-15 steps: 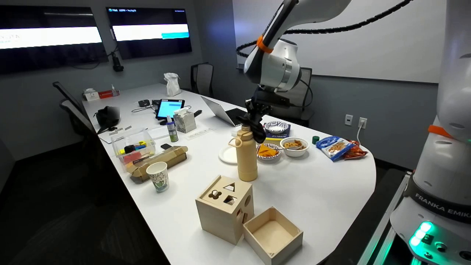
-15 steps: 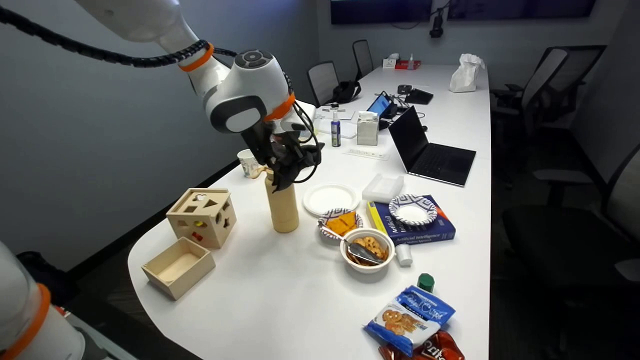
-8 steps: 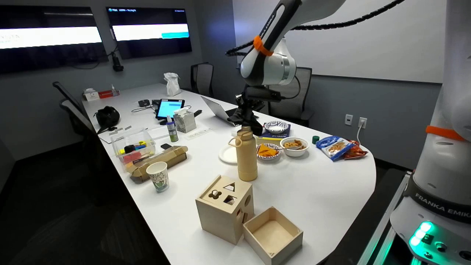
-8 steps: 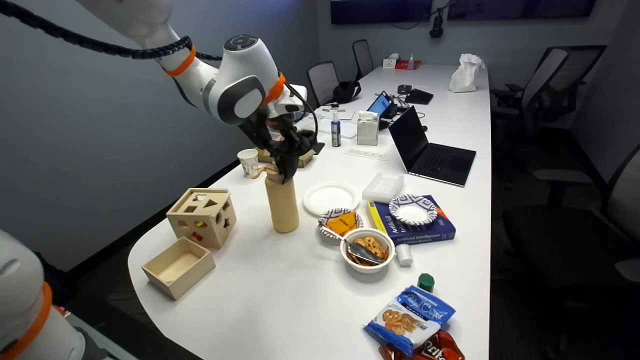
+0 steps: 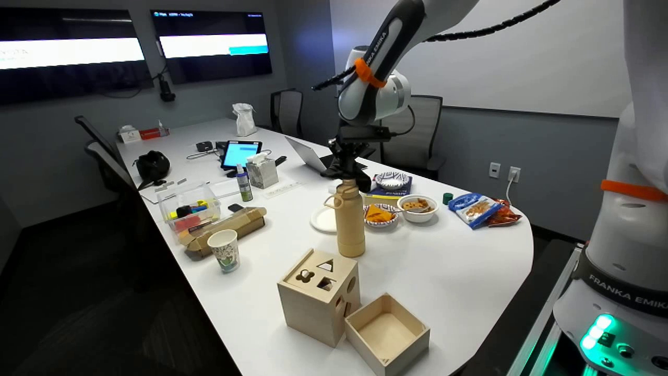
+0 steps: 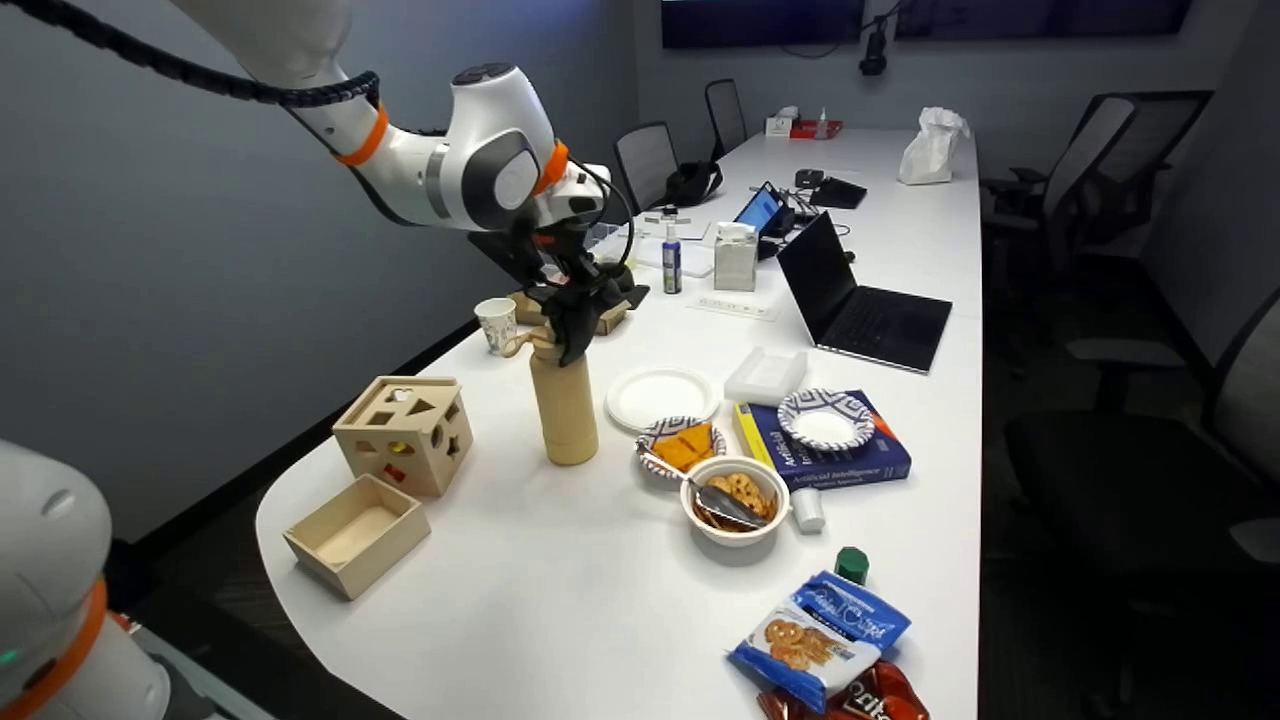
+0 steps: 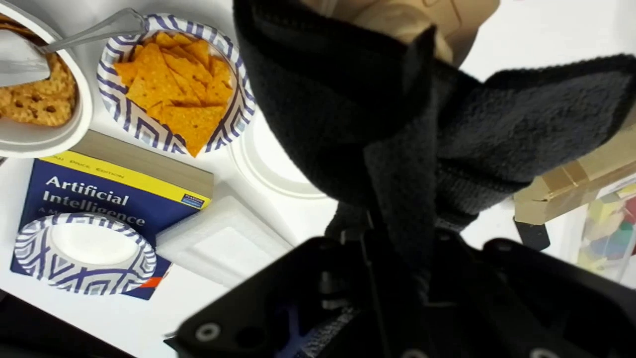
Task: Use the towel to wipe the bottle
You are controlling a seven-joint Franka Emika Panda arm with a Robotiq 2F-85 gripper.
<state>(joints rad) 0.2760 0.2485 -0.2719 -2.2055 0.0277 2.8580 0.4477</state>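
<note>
A tan bottle (image 5: 350, 224) with a loop on its lid stands upright on the table; it shows in both exterior views (image 6: 565, 410). In the wrist view its lid (image 7: 464, 22) is at the top, partly behind the towel. My gripper (image 7: 392, 243) is shut on a black towel (image 7: 343, 99), which is pinched between the fingers and hangs in folds. In both exterior views the gripper (image 5: 346, 155) is above the bottle's top, and the towel (image 6: 574, 325) hangs against or just beside its lid and neck. I cannot tell whether it touches. The fingertips are hidden by cloth.
A wooden shape box (image 5: 319, 297) and an open wooden tray (image 5: 389, 334) stand near the bottle. A chip bowl (image 6: 660, 470), a cracker bowl (image 6: 735, 535), a white plate (image 6: 662, 398), a book (image 6: 870, 460) and a laptop (image 6: 880, 320) are on its other side.
The gripper and towel have shifted a little across the bottle's top, leftward in exterior view 1. The towel's hanging end now sits higher, near the lid. The bottle has not moved.
</note>
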